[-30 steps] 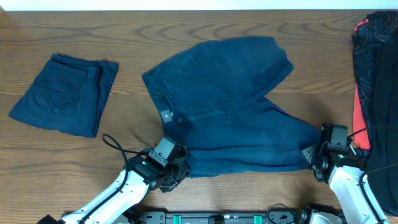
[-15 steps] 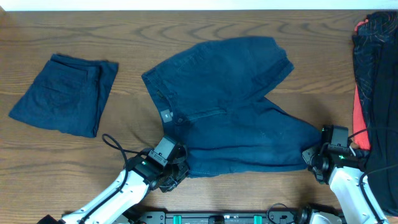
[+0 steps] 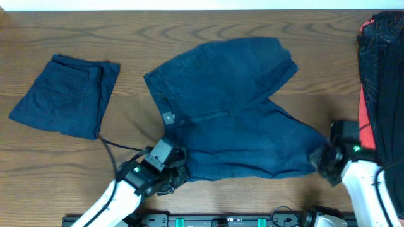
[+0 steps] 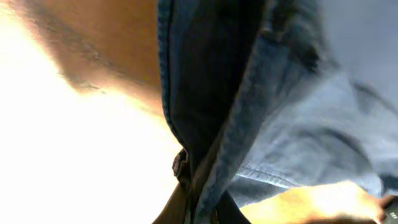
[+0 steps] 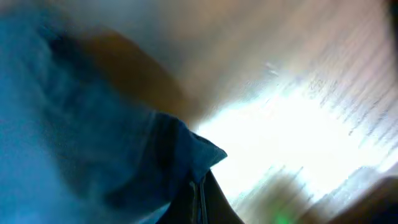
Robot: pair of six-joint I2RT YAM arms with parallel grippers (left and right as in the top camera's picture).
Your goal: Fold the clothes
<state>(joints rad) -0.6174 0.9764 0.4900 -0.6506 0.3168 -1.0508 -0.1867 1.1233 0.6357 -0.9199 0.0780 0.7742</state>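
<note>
We see a brown wooden table (image 3: 126, 38). Navy shorts (image 3: 240, 113) lie spread and rumpled at its middle; our left gripper (image 3: 177, 169) pinches their waistband, right gripper (image 3: 316, 157) their leg hem.
</note>
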